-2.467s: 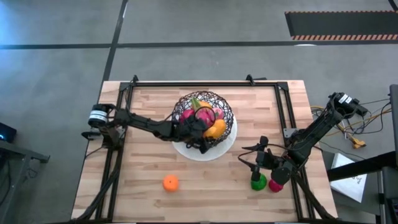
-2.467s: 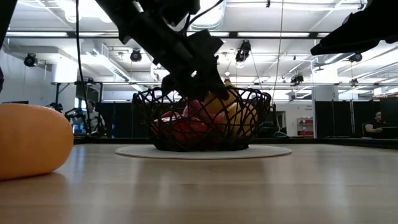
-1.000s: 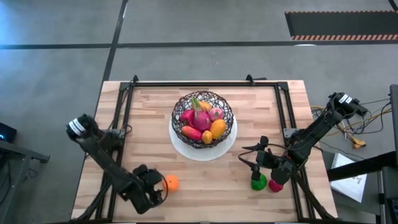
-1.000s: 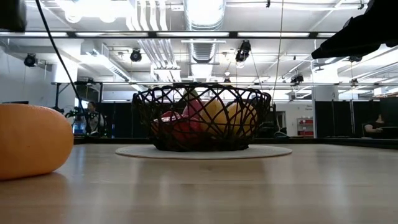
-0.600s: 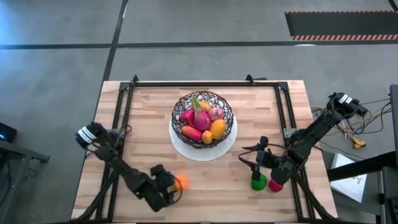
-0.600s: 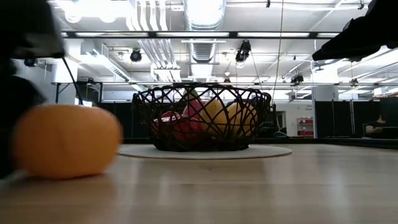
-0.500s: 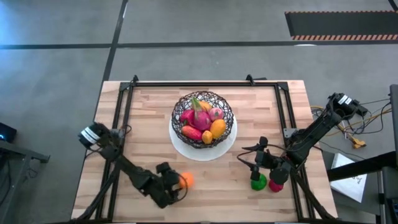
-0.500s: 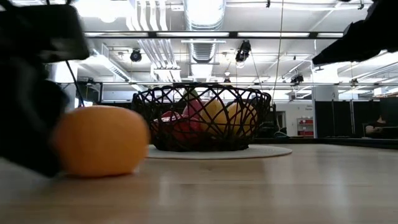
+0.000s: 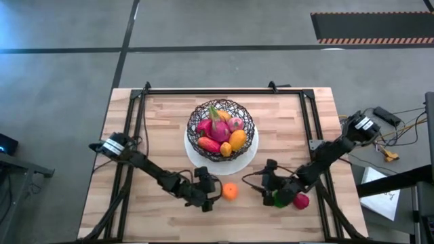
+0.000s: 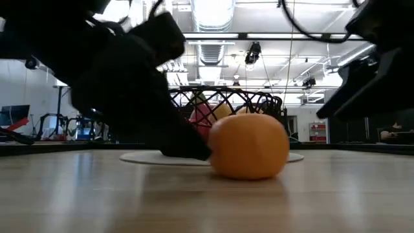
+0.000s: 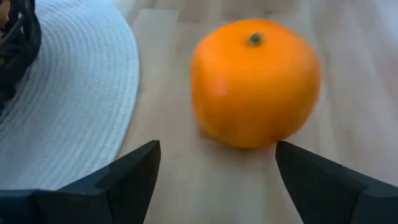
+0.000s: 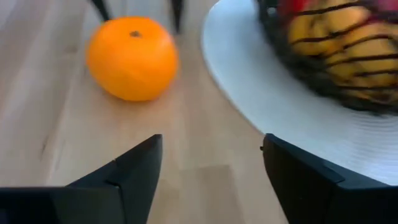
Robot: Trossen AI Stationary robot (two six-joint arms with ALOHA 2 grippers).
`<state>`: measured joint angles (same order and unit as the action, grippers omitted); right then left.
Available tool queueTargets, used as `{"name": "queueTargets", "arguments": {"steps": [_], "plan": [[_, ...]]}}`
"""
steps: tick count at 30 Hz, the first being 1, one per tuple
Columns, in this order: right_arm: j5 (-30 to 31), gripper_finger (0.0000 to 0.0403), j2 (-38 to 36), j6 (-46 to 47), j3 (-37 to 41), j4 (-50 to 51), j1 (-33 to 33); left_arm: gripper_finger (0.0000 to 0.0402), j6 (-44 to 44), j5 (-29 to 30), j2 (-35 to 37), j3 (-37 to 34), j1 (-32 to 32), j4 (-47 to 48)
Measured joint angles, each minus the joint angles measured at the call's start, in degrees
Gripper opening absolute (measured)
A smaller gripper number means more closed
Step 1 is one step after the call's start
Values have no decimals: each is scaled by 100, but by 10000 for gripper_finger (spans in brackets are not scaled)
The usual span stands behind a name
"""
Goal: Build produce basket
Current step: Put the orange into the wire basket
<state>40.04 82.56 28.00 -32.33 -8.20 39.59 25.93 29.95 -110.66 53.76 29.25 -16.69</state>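
Observation:
The black wire basket holds several fruits and stands on a white round plate at the table's middle. An orange rests on the wood near the front, just off the plate. It also shows in the left wrist view, the right wrist view and the low view. My left gripper is open, right at the orange's left side. My right gripper is open and empty to the orange's right. A green fruit and a magenta fruit lie beside my right gripper. My left gripper comes slanting down from the table's left, and its open fingers end right at the orange's left side. The orange stands on the table ahead of the fingertips, not between them. I cannot tell whether a fingertip touches it.
The plate's edge lies close beside the orange. A black metal frame runs along the table's sides and far edge. Bare wood lies at the near left.
My left gripper has swept low along the table from the near left toward the right. The orange has moved ahead of it, from the near left to the near middle beside the plate. My right gripper has moved a little toward the table's left, toward the orange.

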Motion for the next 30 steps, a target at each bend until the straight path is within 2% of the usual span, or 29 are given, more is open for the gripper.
{"name": "queueTargets", "arguments": {"steps": [7, 11, 14, 18, 23, 27, 30], "plan": [[-1333, 332, 680, -1140, -311, -1262, -593, 302, -135, -109, -251, 18, -179, -566], [-1636, 353, 1188, -1522, -649, -1360, -797, 302, -141, -86, -364, 74, -207, -815], [-1609, 356, 1577, -1748, -942, -1342, -855, 302, -128, -18, -395, 105, -225, -879], [-1565, 344, 1853, -1971, -1210, -1329, -879, 302, -162, 101, -385, 125, -199, -847], [-1572, 304, 1736, -1945, -1235, -1265, -895, 302, -292, 182, -68, 125, -130, -650], [-1604, 267, 1431, -2007, -1229, -1149, -896, 302, -210, 362, 414, 131, -27, 48], [-1665, 255, 1110, -2136, -1229, -929, -888, 302, -123, 637, 715, 131, 101, 732]]}}
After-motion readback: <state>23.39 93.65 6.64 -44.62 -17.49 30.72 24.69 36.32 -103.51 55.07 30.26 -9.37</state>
